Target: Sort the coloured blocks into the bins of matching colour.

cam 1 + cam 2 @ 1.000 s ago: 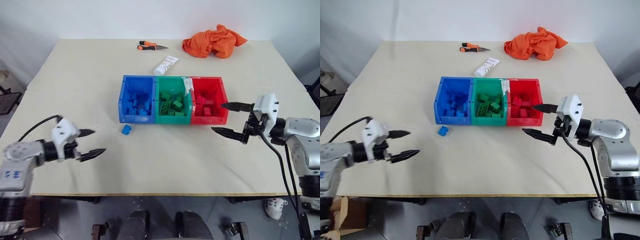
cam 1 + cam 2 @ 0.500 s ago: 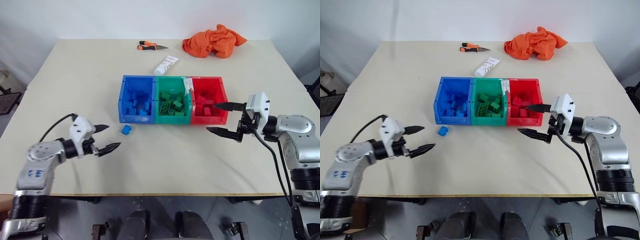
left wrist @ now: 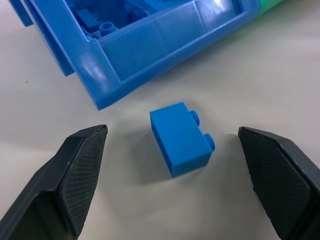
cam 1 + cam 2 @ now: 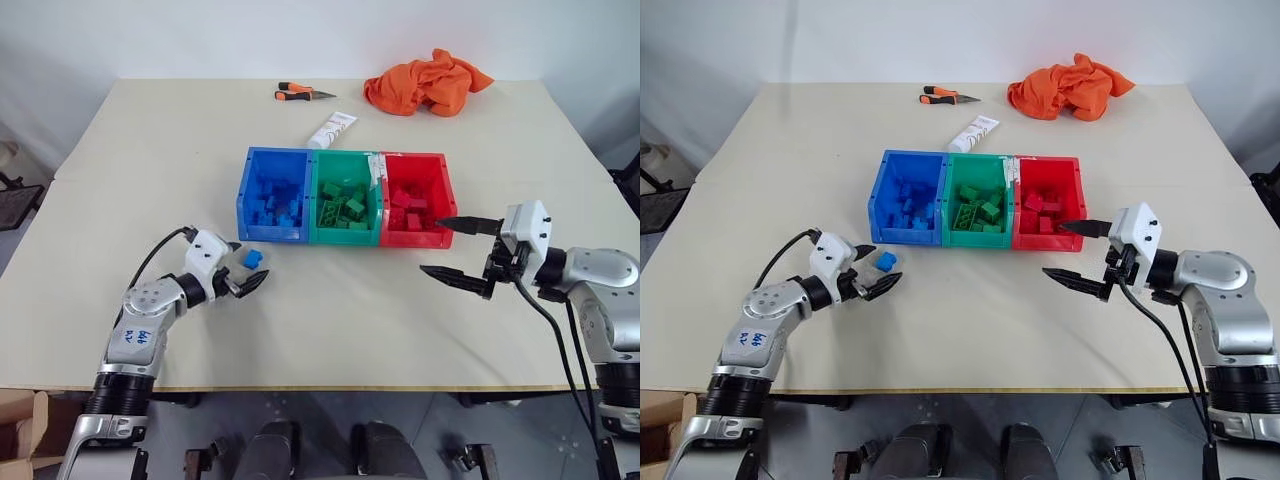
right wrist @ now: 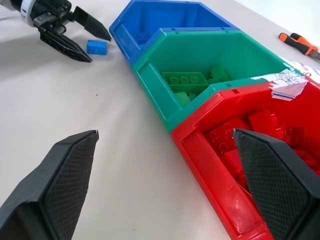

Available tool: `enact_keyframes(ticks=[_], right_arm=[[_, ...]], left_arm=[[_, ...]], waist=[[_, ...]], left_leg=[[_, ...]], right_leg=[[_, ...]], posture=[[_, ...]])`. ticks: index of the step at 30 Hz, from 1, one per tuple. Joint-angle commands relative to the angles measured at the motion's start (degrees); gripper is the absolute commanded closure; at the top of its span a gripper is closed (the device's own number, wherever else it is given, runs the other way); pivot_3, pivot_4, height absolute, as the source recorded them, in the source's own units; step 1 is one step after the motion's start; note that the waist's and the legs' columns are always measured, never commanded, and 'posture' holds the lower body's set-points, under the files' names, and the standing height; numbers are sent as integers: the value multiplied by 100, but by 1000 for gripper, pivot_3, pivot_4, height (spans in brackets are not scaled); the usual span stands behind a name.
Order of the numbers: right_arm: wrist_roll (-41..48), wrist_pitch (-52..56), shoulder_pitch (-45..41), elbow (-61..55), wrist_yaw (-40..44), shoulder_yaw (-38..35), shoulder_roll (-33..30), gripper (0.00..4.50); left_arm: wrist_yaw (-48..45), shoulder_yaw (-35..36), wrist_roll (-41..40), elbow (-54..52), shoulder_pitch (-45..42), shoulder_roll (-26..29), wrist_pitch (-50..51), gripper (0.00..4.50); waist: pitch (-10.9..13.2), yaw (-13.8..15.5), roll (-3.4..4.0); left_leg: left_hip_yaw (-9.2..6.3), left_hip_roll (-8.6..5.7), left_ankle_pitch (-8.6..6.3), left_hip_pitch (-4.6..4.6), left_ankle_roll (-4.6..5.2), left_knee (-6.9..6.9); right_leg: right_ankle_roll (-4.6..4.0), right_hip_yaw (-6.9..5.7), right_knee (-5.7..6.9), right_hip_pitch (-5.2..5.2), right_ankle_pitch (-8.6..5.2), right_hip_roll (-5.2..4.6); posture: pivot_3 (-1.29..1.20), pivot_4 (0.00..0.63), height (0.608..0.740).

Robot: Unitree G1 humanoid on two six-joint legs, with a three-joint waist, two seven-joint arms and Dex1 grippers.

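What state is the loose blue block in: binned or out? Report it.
Out. The blue block lies on the table just outside the blue bin, between the open left gripper's fingers, untouched.

Orange cloth (image 4: 427,83), white tube (image 4: 332,130) — orange-handled pliers (image 4: 303,93) — on the table (image 4: 150,150).

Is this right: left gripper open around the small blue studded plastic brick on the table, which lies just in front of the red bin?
Not quite. The left gripper is open around the small blue studded plastic brick on the table, but the brick lies in front of the blue plastic bin, not the red one. The left wrist view shows the blue wall right beside it.
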Motion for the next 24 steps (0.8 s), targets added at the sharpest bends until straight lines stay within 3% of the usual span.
enact_keyframes(ticks=[1,4,7,17,24], right_arm=[[140,30,20,-254,-63,-211,-121,0],[134,44,23,-271,-87,-224,-130,0],[123,53,9,-267,-99,-234,-146,0],[112,31,-9,-231,-128,-237,-189,0],[116,17,9,-257,-180,-280,-191,0]], left_arm=[[112,-98,85,-93,-82,-43,47,42],[83,-166,84,-37,-113,-29,171,42],[66,-197,82,-43,-116,-1,255,596],[-190,-143,-136,-498,57,209,745,3570],[-225,67,-596,-1174,-557,254,1413,3569]], waist=[[0,7,0],[0,32,0],[0,58,0],[0,69,0],[0,100,0]], left_leg=[[0,0,0,0,0,0],[1,0,0,0,0,1],[1,-1,0,0,0,1],[3,0,0,2,0,1],[1,-1,0,-2,0,1]], right_leg=[[0,0,0,0,0,0],[0,0,0,0,0,0],[0,1,-4,1,0,-1],[0,2,-20,2,0,0],[0,3,-21,2,0,0]], posture=[[0,150,740],[0,150,740],[0,150,740],[0,150,740],[0,150,740]])
